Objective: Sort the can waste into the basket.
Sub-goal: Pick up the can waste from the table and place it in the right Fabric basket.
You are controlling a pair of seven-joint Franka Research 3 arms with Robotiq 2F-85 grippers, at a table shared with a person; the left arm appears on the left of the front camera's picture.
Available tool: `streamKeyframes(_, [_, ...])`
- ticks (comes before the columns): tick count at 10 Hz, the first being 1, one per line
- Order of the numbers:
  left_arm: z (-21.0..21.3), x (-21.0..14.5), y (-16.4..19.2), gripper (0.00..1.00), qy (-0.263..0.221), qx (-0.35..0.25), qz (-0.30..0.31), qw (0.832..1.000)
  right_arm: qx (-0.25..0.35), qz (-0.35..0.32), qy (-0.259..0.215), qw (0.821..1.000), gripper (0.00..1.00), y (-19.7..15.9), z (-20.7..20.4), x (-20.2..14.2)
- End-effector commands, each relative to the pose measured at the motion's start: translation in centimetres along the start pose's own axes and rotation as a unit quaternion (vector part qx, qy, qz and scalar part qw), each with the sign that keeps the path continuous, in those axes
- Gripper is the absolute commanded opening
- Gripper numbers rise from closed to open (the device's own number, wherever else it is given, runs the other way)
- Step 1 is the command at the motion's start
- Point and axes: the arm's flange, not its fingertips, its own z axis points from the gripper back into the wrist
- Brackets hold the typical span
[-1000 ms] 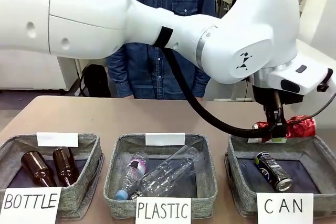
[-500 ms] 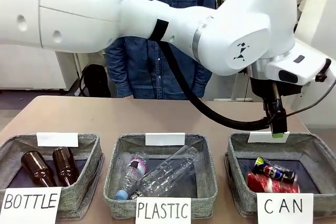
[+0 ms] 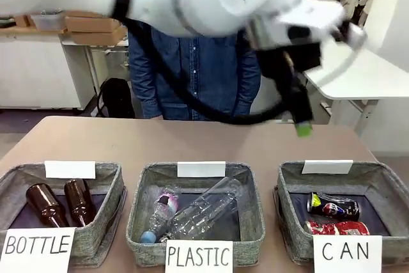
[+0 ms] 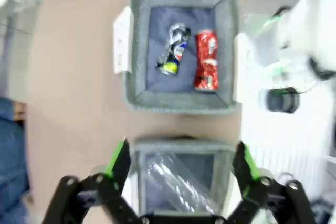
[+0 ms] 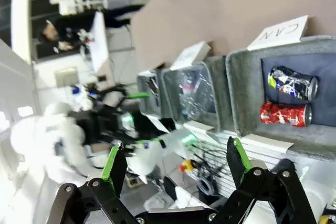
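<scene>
Cans are seen lying side by side on the dark bottom of the grey basket (image 3: 291,177) signed "CAN", at the right end of the row on the table (image 3: 192,139). In the front view the dark blue can (image 3: 333,207) lies on its side toward the far wall, and the red can (image 3: 337,227) lies on its side just in front of it, near the white sign (image 3: 346,254). The two appear to be touching or very nearly so; which cannot be told.

The left claw (image 3: 300,123) is seen blurred above the table, well above the basket and a little toward the middle, with nothing held. From the left wrist its green-padded fingers (image 4: 119,157) are spread wide apart and empty, and both cans are looked down on in the basket beyond.

The right claw (image 5: 173,163) is seen from its own wrist with fingers (image 5: 114,163) spread wide and nothing between them; the basket with both cans is seen at the right of that view.

Clear plastic bottles (image 3: 192,212) lie in the middle basket (image 3: 137,215) signed "PLASTIC", and two brown glass bottles (image 3: 61,202) in the basket (image 3: 108,215) signed "BOTTLE". A person (image 3: 192,75) in a denim shirt stands at the far side.
</scene>
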Motion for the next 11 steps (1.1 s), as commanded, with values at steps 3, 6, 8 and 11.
streamKeyframes(3, [9.9, -16.6, -3.8, 1.0, -0.057, 0.033, 0.218, 0.974, -0.073, 0.053, 0.128, 0.988, 1.0, 4.5, -8.2, 2.5])
streamKeyframes(6, [14.4, -27.2, -5.5, 1.0, -0.199, -0.001, 0.315, 0.928, -0.04, 0.08, 0.207, 0.974, 1.0, 8.5, -14.4, 2.2])
streamKeyframes(8, [16.2, -33.7, -6.5, 1.0, -0.328, -0.048, 0.363, 0.871, 0.011, 0.069, 0.226, 0.972, 1.0, 9.9, -18.6, 1.5])
streamKeyframes(11, [14.3, -41.8, -6.0, 1.0, -0.41, -0.131, 0.411, 0.803, 0.108, 0.077, 0.175, 0.976, 1.0, 11.0, -19.5, 1.5])
